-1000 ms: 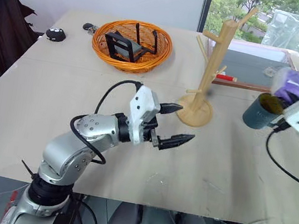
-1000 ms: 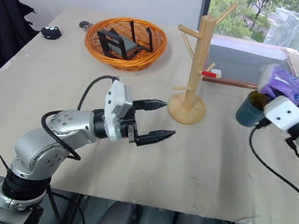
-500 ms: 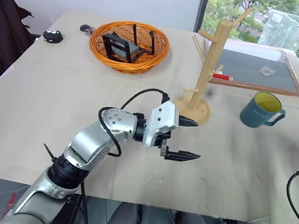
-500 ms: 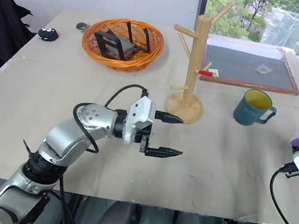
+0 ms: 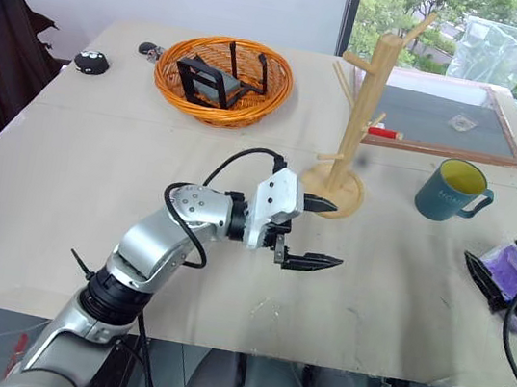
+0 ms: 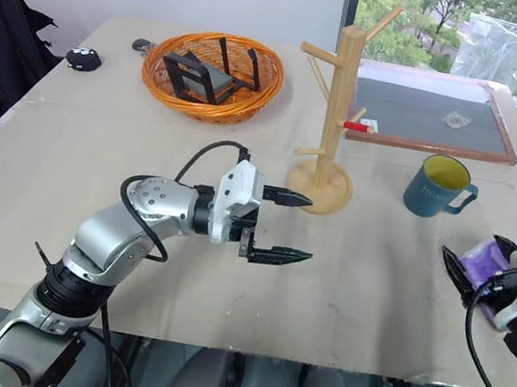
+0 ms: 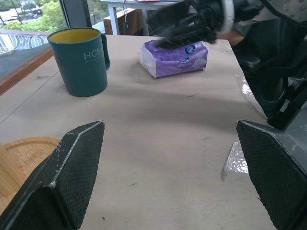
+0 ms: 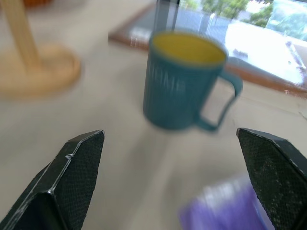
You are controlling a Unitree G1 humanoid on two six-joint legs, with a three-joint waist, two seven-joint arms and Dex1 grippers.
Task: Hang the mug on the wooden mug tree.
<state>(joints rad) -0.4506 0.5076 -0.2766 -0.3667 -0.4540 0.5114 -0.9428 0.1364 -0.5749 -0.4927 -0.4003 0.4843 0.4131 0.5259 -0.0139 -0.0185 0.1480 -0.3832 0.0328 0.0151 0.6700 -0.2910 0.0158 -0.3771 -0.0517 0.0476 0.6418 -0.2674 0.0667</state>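
Teal mug [image 5: 452, 189], one; one wooden mug tree [image 5: 356, 121]

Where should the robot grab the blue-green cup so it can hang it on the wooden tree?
Probably by the mug's body or rim, coming from the side opposite the handle. The mug stands upright, apart from the wooden mug tree, with its handle pointing toward the robot's right. Gripping away from the loop leaves it free to slip over a peg.

Mug [image 5: 452, 190]: teal ceramic, yellow-green inside, pale lettering on its side, one loop handle turned away from the tree; upright on the surface, unhung.

Wooden mug tree [image 5: 352, 118]: light wood post on a round disc base, thin angled pegs, all bare; upright, well apart from the mug.
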